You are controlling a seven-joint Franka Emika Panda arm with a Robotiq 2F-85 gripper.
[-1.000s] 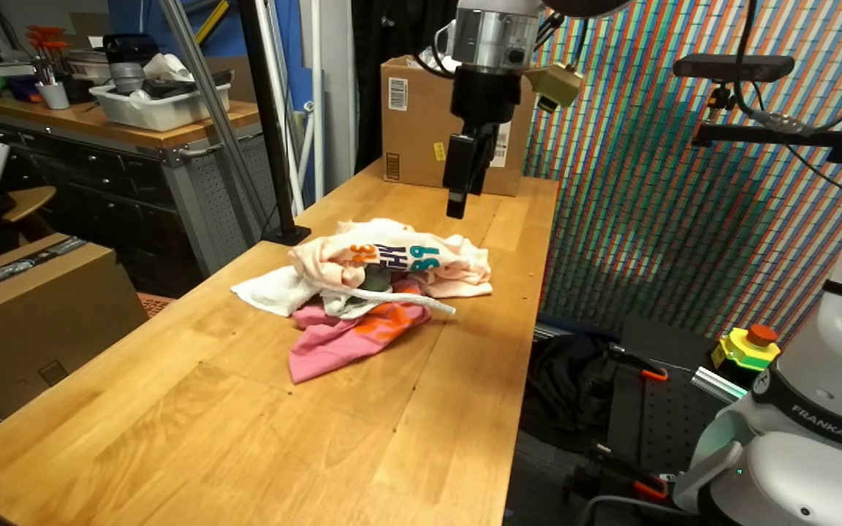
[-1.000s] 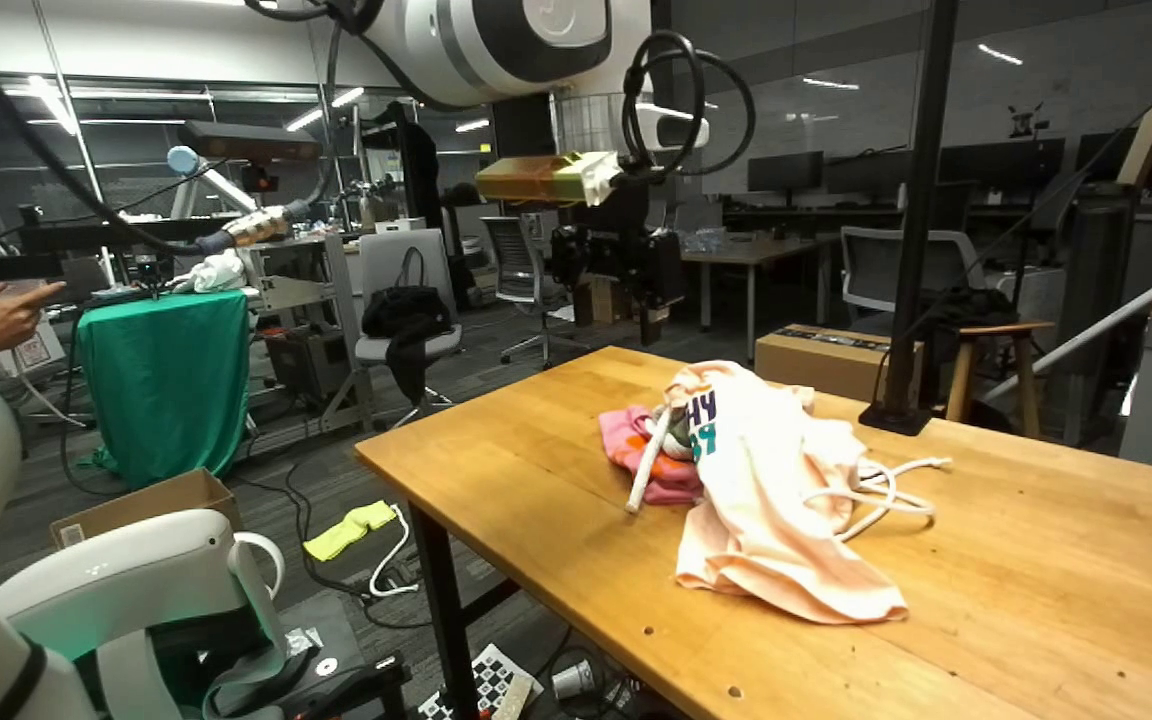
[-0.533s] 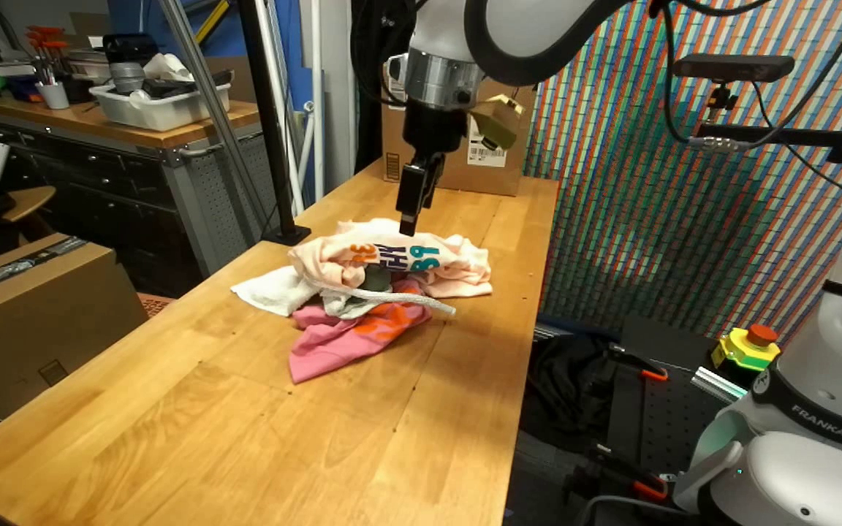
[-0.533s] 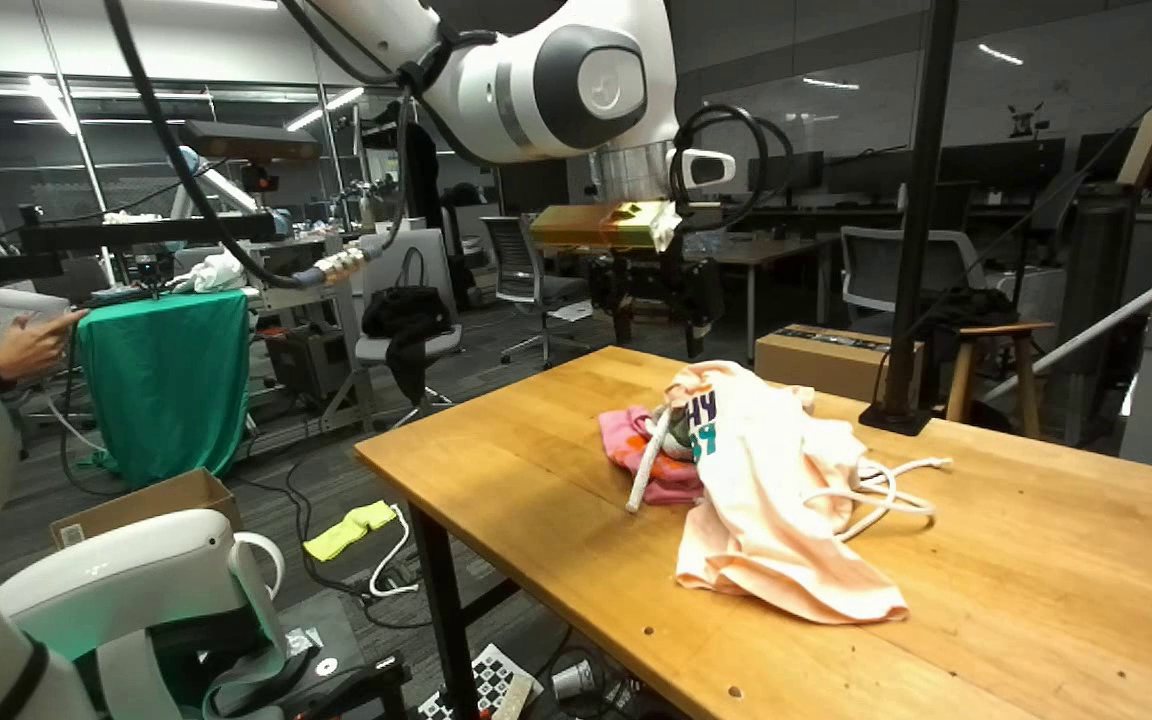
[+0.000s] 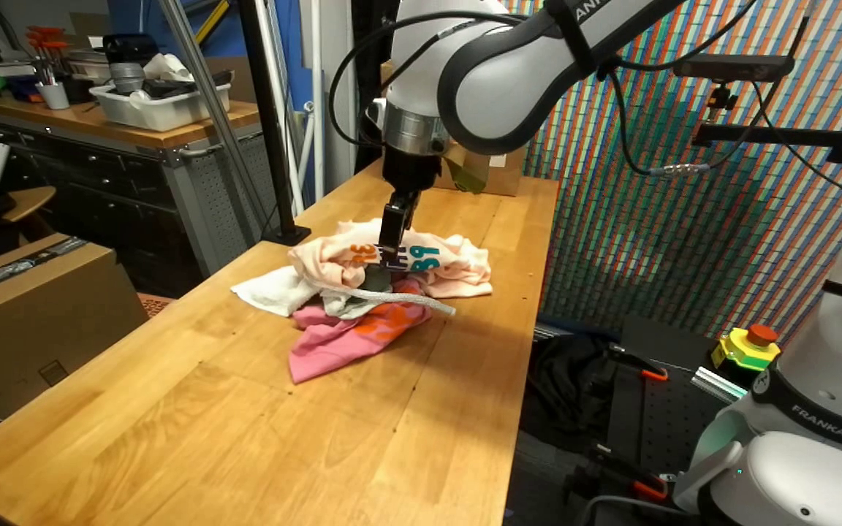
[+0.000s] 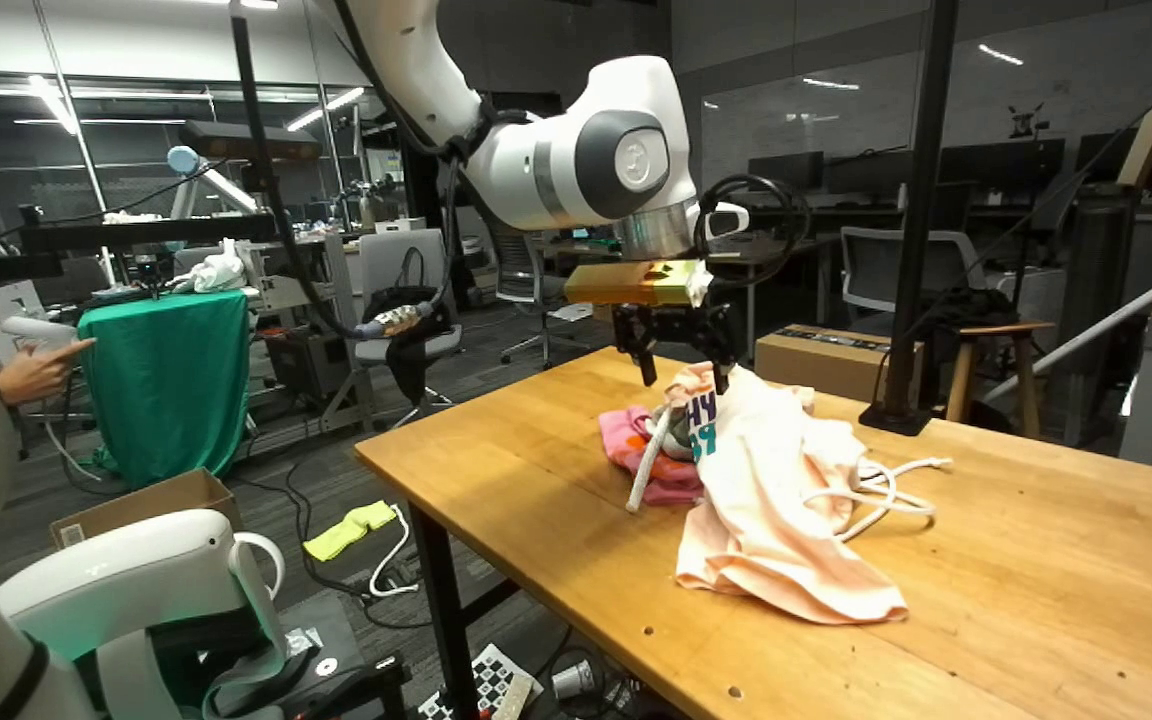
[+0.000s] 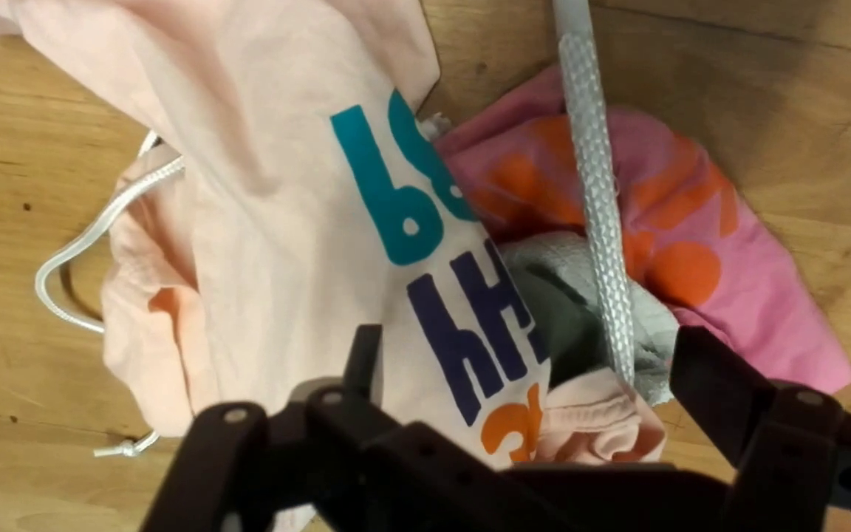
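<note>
The end effector (image 5: pixel 392 254) points down at peach cloth (image 5: pixel 433 242); pink cloth (image 5: pixel 333 348) lies beside it, white cloth (image 5: pixel 273 292) toward the counter's (image 5: pixel 245 438) left edge, a box (image 5: pixel 503 178) near its far edge.

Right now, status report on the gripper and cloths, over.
Gripper open, empty. Peach cloth below it, crumpled on table. Possible snag: white cord across pink cloth.
</note>
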